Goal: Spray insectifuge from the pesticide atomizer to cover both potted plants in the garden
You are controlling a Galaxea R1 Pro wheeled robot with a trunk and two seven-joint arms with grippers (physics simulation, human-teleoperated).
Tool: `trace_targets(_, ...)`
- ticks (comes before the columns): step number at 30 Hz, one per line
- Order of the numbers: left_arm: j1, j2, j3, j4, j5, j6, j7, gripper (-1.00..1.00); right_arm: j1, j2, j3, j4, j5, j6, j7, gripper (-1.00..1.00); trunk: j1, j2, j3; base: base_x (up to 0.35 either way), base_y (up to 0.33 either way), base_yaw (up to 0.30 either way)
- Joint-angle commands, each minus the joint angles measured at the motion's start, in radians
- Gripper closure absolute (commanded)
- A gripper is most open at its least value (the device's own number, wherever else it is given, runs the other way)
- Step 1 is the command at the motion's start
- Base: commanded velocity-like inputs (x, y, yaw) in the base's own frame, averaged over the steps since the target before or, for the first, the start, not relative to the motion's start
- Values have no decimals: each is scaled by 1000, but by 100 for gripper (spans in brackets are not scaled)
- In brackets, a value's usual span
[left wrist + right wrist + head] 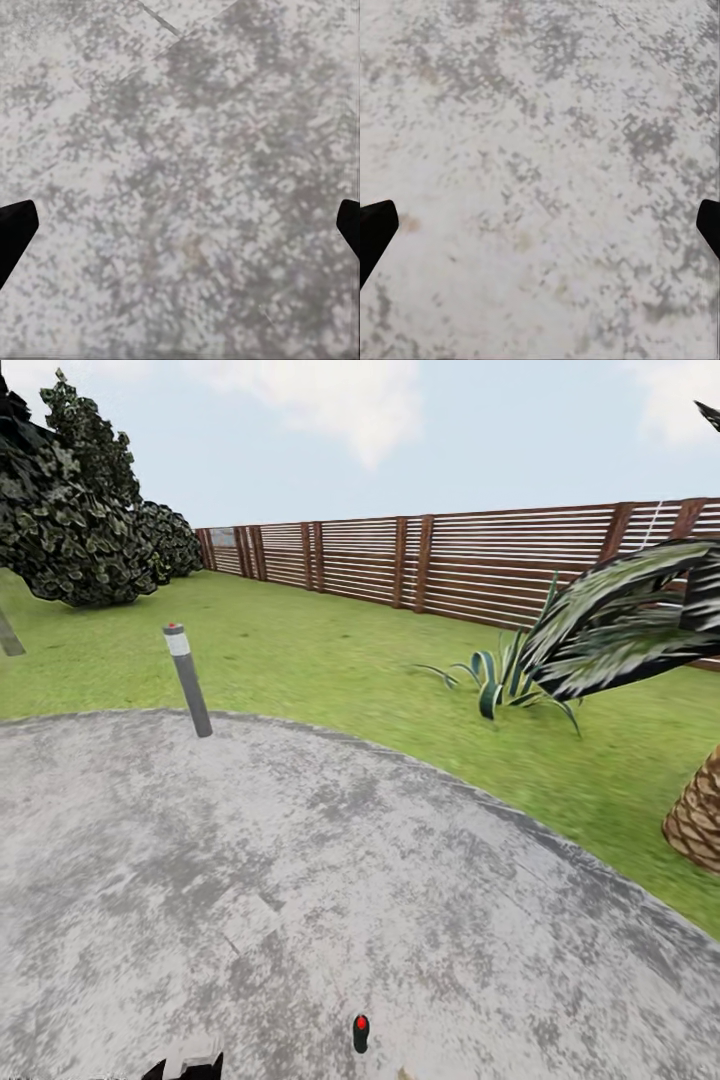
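Observation:
One potted plant (497, 682), a low rosette of pointed green leaves, stands on the lawn of the garden (330, 650), to the right beyond the patio. The pesticide atomizer stands on the patio. My left gripper (180, 232) is open; its dark fingertips (15, 229) sit at the frame's sides above bare grey paving. My right gripper (540, 232) is open too, with its fingertips (375, 229) wide apart over the same mottled stone and nothing between them.
I stand on a round grey patio (300, 880). A grey bollard lamp (187, 678) rises at its far left edge. A palm trunk (697, 820) and drooping frond (620, 620) are at the right. Dark bushes (80, 510) and a brown slatted fence (450, 560) close the lawn.

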Motion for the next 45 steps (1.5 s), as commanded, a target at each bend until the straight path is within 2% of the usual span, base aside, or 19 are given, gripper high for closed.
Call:
trace_targets(1, -1, 0, 3, 1, 1, -3, 0, -100, 0, 0, -2, 1, 4, -4, 0, -100, 0, 0, -1, 67, -255, 143)
trace_targets(27, -1, -1, 4, 1, 1, -3, 0, -100, 0, -3, -3, 4, 16, -3, 0, -100, 0, 0, -1, 23, -203, 11)
trace_targets(45, -1, 0, 3, 1, 2, -3, 0, -100, 0, -1, -3, 1, 12, -3, 0, -100, 0, 0, -5, 0, -9, 0)
